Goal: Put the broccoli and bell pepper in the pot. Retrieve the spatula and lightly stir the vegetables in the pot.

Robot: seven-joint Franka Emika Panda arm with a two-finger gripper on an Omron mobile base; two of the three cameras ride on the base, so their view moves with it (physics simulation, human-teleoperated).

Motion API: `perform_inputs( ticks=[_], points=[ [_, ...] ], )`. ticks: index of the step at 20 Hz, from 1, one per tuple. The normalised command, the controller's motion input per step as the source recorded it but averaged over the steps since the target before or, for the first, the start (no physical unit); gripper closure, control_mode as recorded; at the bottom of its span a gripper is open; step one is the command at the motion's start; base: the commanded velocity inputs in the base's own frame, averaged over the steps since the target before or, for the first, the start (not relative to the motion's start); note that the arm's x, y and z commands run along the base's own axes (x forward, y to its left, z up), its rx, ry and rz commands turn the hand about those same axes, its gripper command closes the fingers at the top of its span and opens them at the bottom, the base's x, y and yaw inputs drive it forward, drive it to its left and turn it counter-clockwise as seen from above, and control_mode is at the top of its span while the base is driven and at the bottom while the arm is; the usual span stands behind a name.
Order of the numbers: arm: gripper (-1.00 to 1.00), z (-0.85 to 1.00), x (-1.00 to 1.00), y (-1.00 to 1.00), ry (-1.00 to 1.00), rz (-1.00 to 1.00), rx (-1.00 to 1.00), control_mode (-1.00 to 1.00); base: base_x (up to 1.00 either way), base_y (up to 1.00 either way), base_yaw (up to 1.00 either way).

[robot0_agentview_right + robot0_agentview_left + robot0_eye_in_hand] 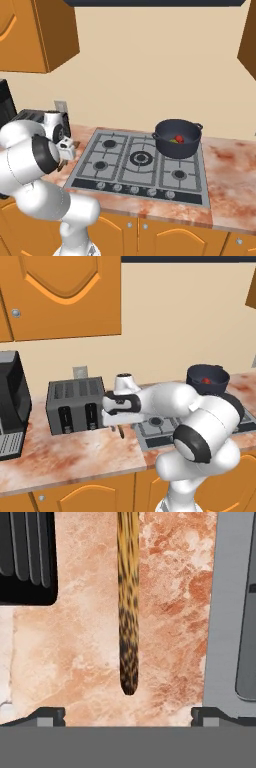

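Over the desk (pixel 75 456) in the left base view, I have the arm reaching left and low, its claw (pixel 118 429) hanging between the toaster (pixel 76 404) and the hob (pixel 162 431). A thin dark stub under the hand may be the spatula (pixel 122 432), though I cannot be sure from here. Farther right the pot (pixel 207 379) sits on a back burner with the red pepper (pixel 205 381) inside.

From the right base view, the pot (pixel 177 137) is on the rear right burner, and I can see both the pepper (pixel 179 139) and a bit of green just beside it, the broccoli (pixel 172 140). So I judge the first half done: both vegetables are in.

Looking down the hand view, the spatula (pixel 128 602) lies on the desk between the toaster (pixel 25 557) and the hob (pixel 235 612), its handle end pointing at me. The claw (pixel 128 714) stands wide, its tips (pixel 50 714) either side of the handle and apart from it, holding nothing. Left to do, as I read it: close on the handle, lift, carry it to the pot and stir.
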Motion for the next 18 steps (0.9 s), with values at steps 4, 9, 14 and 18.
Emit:
perform_inputs(
  ticks=[4,9,14,18],
  points=[
    [-1.0,-0.14,0.24,-0.15,0.0,-0.01,0.0,-1.0,0.0,0.0,0.0],
    [-1.0,0.0,0.46,0.04,0.03,-0.01,0.0,-1.0,0.0,0.0,0.0],
    [-1.0,-0.07,0.14,0.06,0.0,0.0,0.0,-1.0,0.0,0.0,0.0],
    [-1.0,-0.13,-0.33,0.0,0.0,0.0,0.0,-1.0,0.0,0.0,0.0]
  ],
)
